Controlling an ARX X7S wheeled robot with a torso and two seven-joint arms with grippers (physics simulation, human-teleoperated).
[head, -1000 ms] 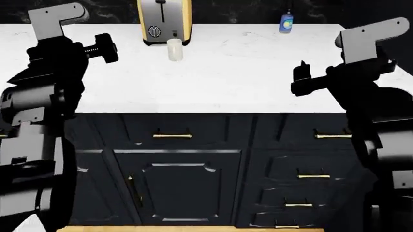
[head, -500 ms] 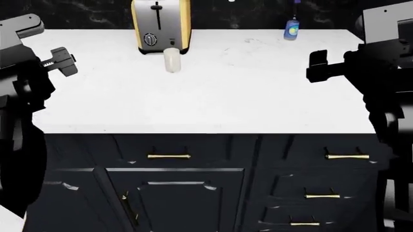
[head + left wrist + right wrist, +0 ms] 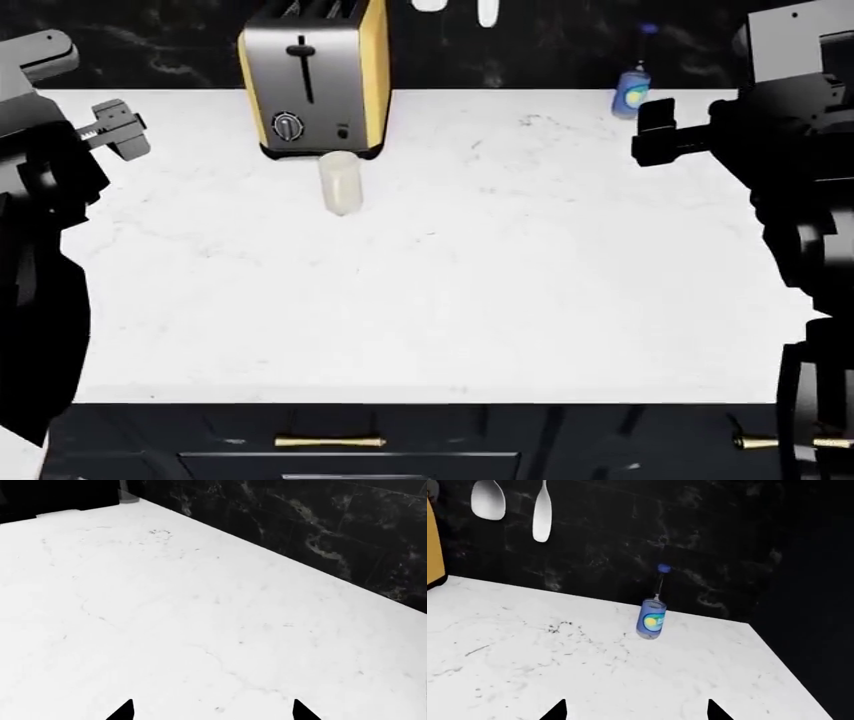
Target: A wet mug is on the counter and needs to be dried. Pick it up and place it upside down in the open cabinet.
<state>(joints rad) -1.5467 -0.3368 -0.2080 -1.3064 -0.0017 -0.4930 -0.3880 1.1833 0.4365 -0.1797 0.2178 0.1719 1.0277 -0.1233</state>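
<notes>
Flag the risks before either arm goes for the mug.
1. The mug stands right in front of the toaster, with a small gap between them; a reaching pincer could knock either.
2. It stands upright and must end upside down, so a poor grip may slip.
3. No cabinet opening shows in these views.

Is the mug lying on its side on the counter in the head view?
No, the mug stands upright on the counter, just in front of the toaster.
</notes>
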